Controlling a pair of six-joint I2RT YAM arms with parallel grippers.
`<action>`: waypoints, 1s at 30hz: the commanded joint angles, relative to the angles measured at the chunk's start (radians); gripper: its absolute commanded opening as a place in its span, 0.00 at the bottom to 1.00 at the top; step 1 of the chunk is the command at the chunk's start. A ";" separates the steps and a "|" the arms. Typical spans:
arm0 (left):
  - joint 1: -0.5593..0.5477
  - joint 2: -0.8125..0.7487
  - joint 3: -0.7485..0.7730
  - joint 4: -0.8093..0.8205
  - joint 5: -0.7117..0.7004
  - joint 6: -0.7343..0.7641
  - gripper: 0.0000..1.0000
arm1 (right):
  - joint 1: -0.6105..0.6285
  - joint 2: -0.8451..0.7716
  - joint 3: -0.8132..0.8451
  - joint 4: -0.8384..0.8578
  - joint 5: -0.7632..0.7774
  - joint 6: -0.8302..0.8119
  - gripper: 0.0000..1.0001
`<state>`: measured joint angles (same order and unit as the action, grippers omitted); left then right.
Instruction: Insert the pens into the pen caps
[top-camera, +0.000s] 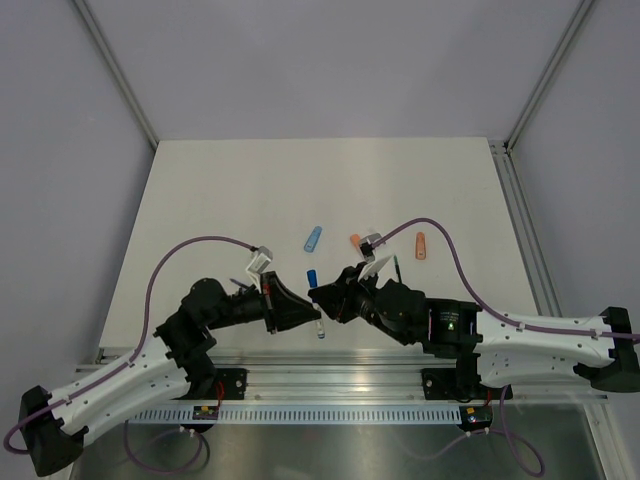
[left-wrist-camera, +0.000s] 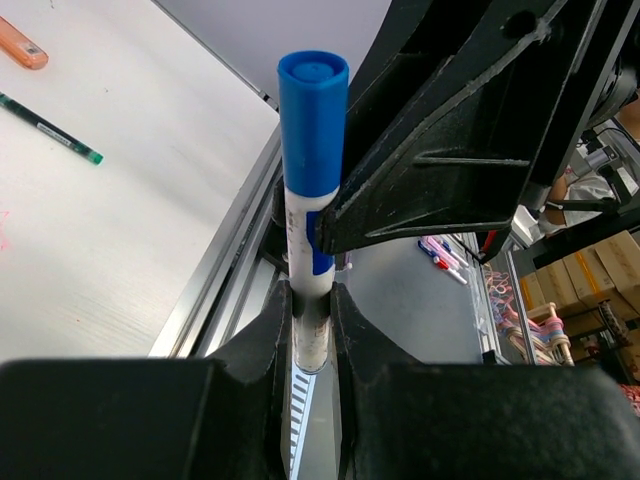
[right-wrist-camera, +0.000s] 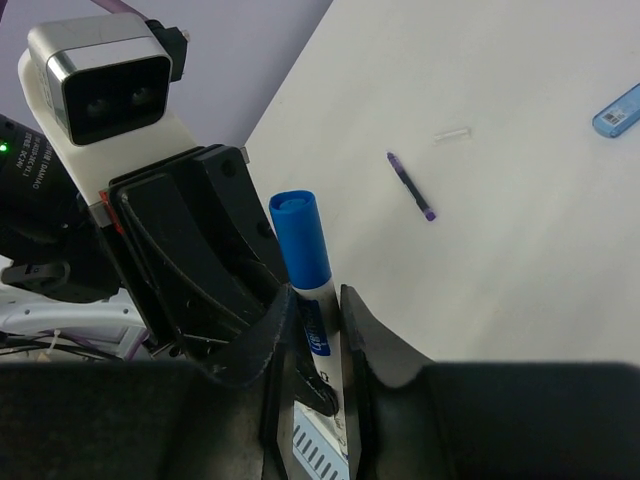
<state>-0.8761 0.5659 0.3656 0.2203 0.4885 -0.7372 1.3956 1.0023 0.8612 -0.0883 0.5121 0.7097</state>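
1. The white pen (left-wrist-camera: 305, 235) was held off the table (top-camera: 250, 190), between the two arms near the table's front edge, with a blue cap (left-wrist-camera: 312, 110) on its far end.
2. The left pincer (left-wrist-camera: 310, 305) was pinching the pen's bare barrel low down, one finger on each side.
3. The right pincer (right-wrist-camera: 318, 305) was pinching the same pen just below the blue cap, so both pincers gripped it close together, facing each other.
4. A thin green-tipped pen (left-wrist-camera: 50, 130) lay flat on the table beyond them, and an orange cap (left-wrist-camera: 20, 45) lay near it, apart from it.
5. A short dark pen (right-wrist-camera: 410, 187) lay on the table by itself, and a clear cap (right-wrist-camera: 452, 134) lay near it without touching.
6. A light blue cap (right-wrist-camera: 618, 112) lay farther off, well apart from the dark pen.
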 joint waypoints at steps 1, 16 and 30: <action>-0.012 0.022 -0.001 0.091 0.004 0.013 0.00 | -0.010 -0.002 0.013 0.025 -0.043 0.023 0.03; -0.035 0.106 -0.007 0.096 0.009 0.013 0.38 | -0.012 -0.086 -0.109 0.177 0.012 0.057 0.00; -0.037 0.180 0.007 0.099 0.035 0.028 0.00 | -0.012 -0.123 -0.100 0.136 0.003 -0.030 0.19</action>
<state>-0.9096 0.7246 0.3656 0.3058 0.5217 -0.7334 1.3834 0.9127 0.7322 -0.0082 0.5262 0.7048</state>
